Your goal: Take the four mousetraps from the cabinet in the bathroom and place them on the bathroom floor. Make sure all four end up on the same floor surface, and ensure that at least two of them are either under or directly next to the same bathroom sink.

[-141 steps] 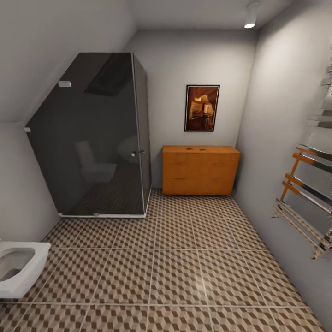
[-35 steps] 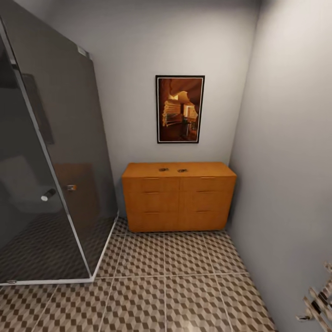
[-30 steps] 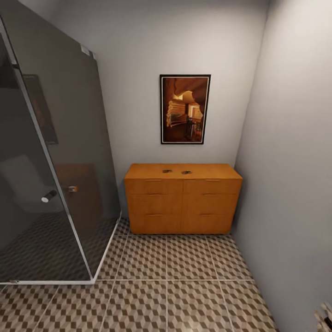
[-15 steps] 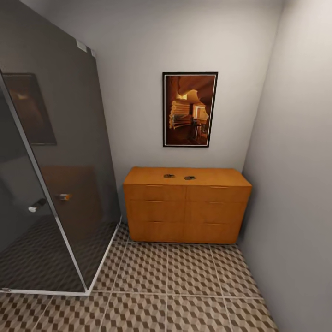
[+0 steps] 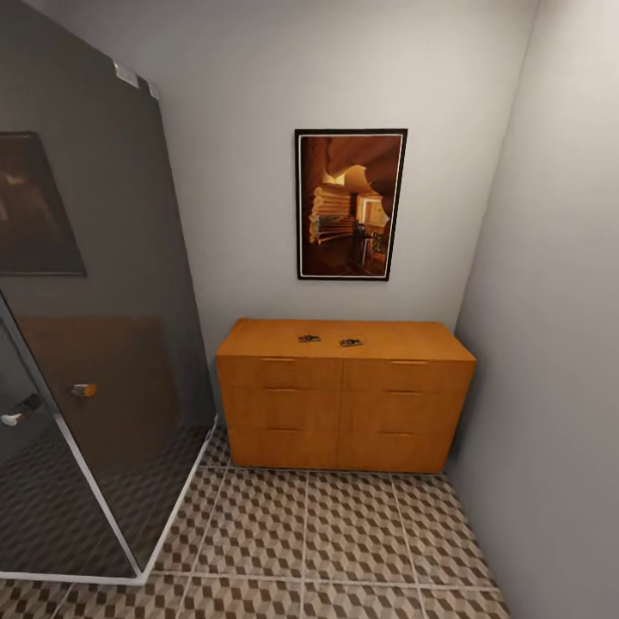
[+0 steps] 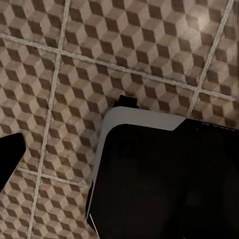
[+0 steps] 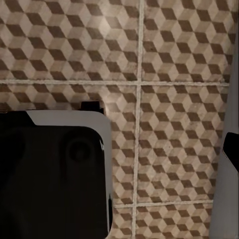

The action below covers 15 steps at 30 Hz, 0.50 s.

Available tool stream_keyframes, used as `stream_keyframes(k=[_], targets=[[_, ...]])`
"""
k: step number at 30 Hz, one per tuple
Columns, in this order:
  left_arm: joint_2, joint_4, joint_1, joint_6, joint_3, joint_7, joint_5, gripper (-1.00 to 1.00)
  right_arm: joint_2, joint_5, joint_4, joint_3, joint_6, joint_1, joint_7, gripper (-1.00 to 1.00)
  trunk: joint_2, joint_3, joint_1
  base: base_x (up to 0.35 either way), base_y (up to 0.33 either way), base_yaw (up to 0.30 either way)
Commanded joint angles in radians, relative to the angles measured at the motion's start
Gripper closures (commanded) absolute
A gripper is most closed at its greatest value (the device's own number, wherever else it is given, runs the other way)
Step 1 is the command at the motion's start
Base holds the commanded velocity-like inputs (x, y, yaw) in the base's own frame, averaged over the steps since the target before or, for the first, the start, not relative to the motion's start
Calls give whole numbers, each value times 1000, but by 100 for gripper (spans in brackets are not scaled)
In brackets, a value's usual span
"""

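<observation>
The orange-brown cabinet [image 5: 344, 404] stands against the far wall, straight ahead in the head view, with all its drawers closed. On its top lie two small mousetraps, one [image 5: 309, 339] just left of the other [image 5: 351, 343], near the middle. The other mousetraps are hidden. The cube-patterned bathroom floor [image 5: 344, 533] stretches from me to the cabinet. The same floor [image 6: 124, 55] lies below in the left wrist view, and the tiles [image 7: 174, 124] also lie below in the right wrist view. The bathroom sink is out of view.
A dark glass shower enclosure [image 5: 86, 344] with a metal knob [image 5: 83, 389] walls off the left. A framed picture [image 5: 350, 205] hangs above the cabinet. A grey wall [image 5: 550, 344] closes the right. My own dark base [image 6: 164, 179] shows over the tiles, and again [image 7: 50, 174].
The camera has moved closer to the cabinet, which now looks larger and lower in the picture. The shower glass has slid further left. The mousetraps have not moved.
</observation>
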Motion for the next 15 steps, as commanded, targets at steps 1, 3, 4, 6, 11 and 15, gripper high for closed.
stream_keyframes(k=[1,3,4,6,11,15], targets=[[0,-1,-1,4,1,2,6,-100,0,3,3,-3,-6,-1,-2,-100,-2,-2,1,305,-98,0],[0,-1,-1,4,1,2,5,-100,-1,3,3,-3,-7,-1,-2,-100,-2,-2,1,305,-98,0],[0,-1,-1,4,1,2,5,-100,-1,3,3,-3,-7,-1,-2,-100,-2,-2,1,305,-98,0],[0,-1,0,2,1,2,5,-100,-1,3,3,-3,-7,-1,-2,-100,-2,-2,1,305,-97,-17],[1,-1,0,-2,1,1,6,-100,1,2,3,-3,-6,-1,-2,-100,-2,-1,1,305,-93,-118],[4,-1,0,-4,0,1,5,-100,1,2,3,-3,-6,-1,-2,-100,-2,0,1,307,-72,-196]])
